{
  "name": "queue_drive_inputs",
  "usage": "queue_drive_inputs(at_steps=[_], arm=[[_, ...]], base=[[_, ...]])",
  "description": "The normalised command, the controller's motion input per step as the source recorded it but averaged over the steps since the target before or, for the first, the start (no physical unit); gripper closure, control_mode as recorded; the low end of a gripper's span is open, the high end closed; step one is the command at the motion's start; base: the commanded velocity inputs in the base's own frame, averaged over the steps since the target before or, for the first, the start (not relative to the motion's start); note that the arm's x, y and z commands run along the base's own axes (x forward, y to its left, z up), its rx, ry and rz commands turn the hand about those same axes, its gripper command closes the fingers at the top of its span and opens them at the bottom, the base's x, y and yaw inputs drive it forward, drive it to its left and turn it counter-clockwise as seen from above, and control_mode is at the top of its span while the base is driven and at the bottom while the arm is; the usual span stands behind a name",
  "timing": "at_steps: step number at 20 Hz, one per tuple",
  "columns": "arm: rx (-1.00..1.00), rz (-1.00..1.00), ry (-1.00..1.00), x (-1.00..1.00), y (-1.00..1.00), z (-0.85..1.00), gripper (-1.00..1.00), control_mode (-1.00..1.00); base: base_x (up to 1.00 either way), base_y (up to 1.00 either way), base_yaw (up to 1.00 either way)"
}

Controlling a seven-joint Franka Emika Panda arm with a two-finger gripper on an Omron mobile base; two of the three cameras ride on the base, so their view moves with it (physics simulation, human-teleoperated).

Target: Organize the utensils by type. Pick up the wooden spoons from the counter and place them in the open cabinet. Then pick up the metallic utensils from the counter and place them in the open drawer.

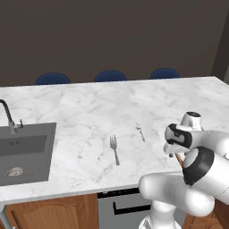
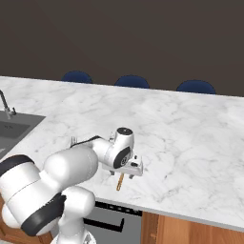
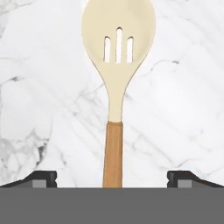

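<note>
My claw (image 3: pixel 112 178) hangs over a wooden spoon (image 3: pixel 117 78).
Fingers spread wide, gripping nothing; spoon lies near the counter's (image 1: pixel 89 112) front edge.

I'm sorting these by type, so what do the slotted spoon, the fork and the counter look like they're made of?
Slotted spoon: likely wood, matte, pale cream bowl on a brown handle. Fork: looks like metal, thin and plain grey. Counter: marble look, white with grey veins.

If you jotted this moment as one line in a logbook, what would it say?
claw open over wooden spoon | spoon flat on counter, handle between fingers | fork, metal spoon on counter | nothing held
</note>
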Motion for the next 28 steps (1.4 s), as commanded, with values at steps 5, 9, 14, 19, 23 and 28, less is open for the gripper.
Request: queue_drive_inputs(at_steps=[5, 9, 14, 19, 23, 28], arm=[[0.0, 0.0, 0.0, 0.17, -0.07, -0.22, -1.0, -1.0], [0.0, 0.0, 0.0, 0.03, 0.0, -0.27, -1.0, -1.0], [0.0, 0.0, 0.0, 0.0, 0.0, -0.26, 1.0, -1.0], [0.0, 0.0, 0.01, 0.0, 0.0, -0.07, 1.0, -1.0], [0.0, 0.0, 0.0, 0.0, 0.0, 0.0, 1.0, -1.0], [0.0, 0.07, 0.0, 0.0, 0.0, -0.08, 1.0, -1.0]], base=[[0.0, 0.0, 0.0], [0.0, 0.0, 0.0], [0.0, 0.0, 0.0], [0.0, 0.0, 0.0], [0.0, 0.0, 0.0], [0.0, 0.0, 0.0]])
